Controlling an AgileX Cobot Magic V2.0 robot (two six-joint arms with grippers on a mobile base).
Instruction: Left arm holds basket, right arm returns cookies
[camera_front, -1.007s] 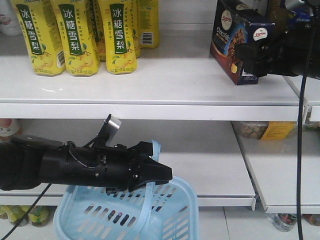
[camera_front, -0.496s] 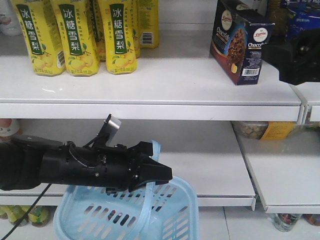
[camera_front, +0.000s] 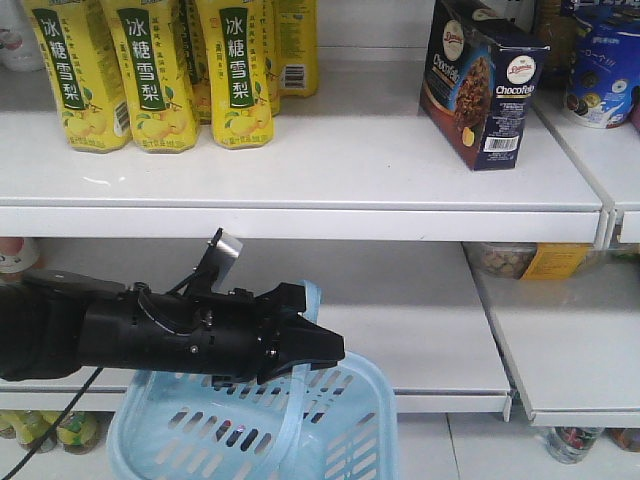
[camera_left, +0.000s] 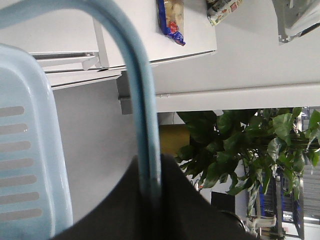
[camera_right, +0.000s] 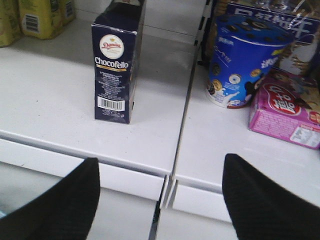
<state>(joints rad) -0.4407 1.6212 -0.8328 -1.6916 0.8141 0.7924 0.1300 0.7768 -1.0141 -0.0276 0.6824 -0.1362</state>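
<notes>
Cookies (camera_front: 480, 85) upright on top shelf (camera_front: 300, 165), released; right gripper (camera_right: 160, 200) spread wide, clear of carton. Left gripper (camera_front: 315, 350) pinches basket (camera_front: 250, 430) handle. Best: retreat straight, avoid tipping carton.

The right arm has withdrawn from the cookies (camera_front: 484, 82) and left the front view; its fingers (camera_right: 260, 197), parted, now sit well back from the carton.

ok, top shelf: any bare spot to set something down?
Free: white top shelf between the yellow pear-drink bottles and the dark navy cookie carton. Crowded: right of the carton, blue round cookie tub and pink box.
</notes>
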